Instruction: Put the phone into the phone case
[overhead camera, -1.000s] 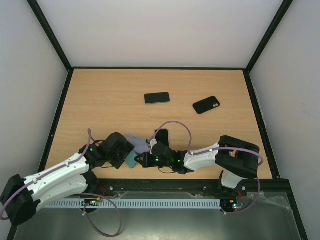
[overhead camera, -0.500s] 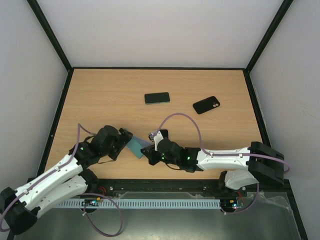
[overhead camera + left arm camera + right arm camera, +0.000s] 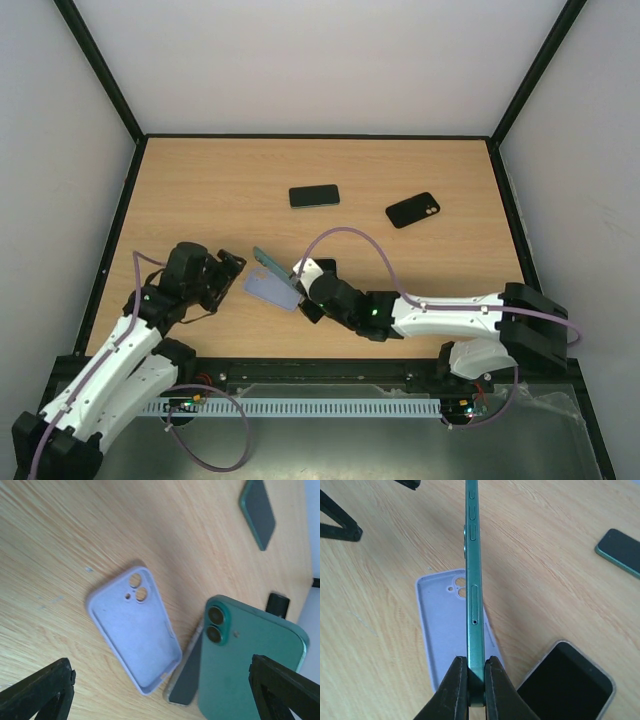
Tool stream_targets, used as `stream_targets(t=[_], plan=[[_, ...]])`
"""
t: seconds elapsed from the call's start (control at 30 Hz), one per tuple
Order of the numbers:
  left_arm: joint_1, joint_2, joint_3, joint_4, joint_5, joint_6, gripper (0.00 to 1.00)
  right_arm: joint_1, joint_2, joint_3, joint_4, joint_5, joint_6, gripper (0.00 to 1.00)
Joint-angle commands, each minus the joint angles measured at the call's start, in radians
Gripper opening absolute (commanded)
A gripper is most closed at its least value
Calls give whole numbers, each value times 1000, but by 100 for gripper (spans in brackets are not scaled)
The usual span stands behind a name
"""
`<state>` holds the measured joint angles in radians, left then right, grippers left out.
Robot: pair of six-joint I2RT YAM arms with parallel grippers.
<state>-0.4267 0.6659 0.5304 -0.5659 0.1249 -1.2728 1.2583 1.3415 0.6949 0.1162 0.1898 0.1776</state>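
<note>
Pale wood-grain tabletop [image 3: 200, 190], boxed in by white walls [image 3: 300, 60] and a black frame [image 3: 100, 70]. Toward the near edge, between the two arms, lilac phone case [image 3: 268, 291] flat on the wood, hollow side up, camera cut-out at the end away from the right wrist. Over its right rim, green phone [image 3: 474, 580] turned up on edge, pinched at the end opposite its lenses by the right gripper [image 3: 471, 677], fingers [image 3: 451, 690] pressed tight against both faces. Twin lenses on the phone's back turned toward the left arm. Contact between phone and case: not clear from any view. Phone not yet seated in the case. Left gripper [image 3: 228, 268] spread wide and holding nothing, near the case on its left side, aimed at it. Just beside the lilac case, under the right wrist, cased phone [image 3: 565, 680] lying dark screen up in a pale shell. Well apart, toward the middle of the table, dark-screened phone [image 3: 314, 196] lying flat, and to its right a black item [image 3: 413, 210], phone-sized, case or phone hard to say.
</note>
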Motion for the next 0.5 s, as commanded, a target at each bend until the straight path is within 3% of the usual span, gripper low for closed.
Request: stream_targets(t=[0.0,0.17,0.47], plan=[[102,45,-28,7,132,112,94,6,54,53,55,74,-170,3],[175,51,-62,48,219,127,92,6,146,86,58,105,-218,3],[188,60,-116,97,241,128,89,12,178,44,152,120,-303,5]])
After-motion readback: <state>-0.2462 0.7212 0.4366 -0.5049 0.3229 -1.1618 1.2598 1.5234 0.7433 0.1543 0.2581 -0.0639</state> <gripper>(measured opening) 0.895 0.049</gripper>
